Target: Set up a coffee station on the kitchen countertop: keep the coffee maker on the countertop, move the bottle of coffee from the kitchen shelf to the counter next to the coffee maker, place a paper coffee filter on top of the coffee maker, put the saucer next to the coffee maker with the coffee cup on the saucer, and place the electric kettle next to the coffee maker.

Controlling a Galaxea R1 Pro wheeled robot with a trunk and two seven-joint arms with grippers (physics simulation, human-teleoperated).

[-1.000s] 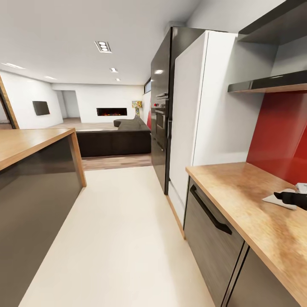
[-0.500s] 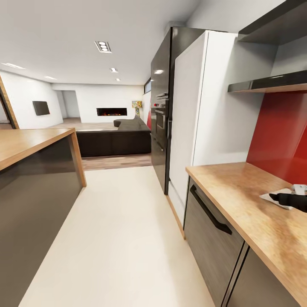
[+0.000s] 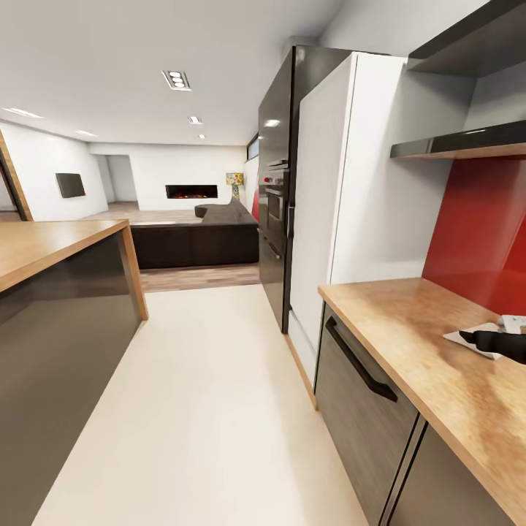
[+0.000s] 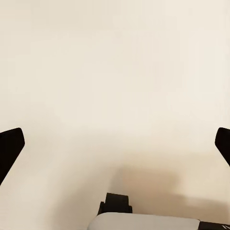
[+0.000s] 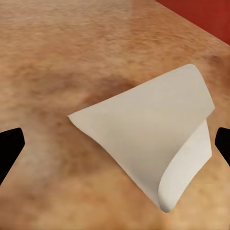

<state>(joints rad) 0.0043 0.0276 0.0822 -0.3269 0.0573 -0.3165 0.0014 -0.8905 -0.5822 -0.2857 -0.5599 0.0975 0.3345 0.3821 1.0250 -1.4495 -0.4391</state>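
White paper coffee filter [image 5: 148, 129] on countertop [image 5: 57, 57], between spread right jaws

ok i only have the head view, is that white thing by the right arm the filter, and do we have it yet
observer: yes, the right wrist view shows the paper coffee filter lying on the wooden countertop, not yet gripped.
operator: fingers open or shut
observer: the right gripper is open, its fingers spread wide, one to each side of the filter and apart from it.
operator: is it lying flat
observer: mostly; one edge curls up into a loose fold.
operator: and the left arm
observer: the left gripper is open with nothing between the fingers, facing the cream floor.
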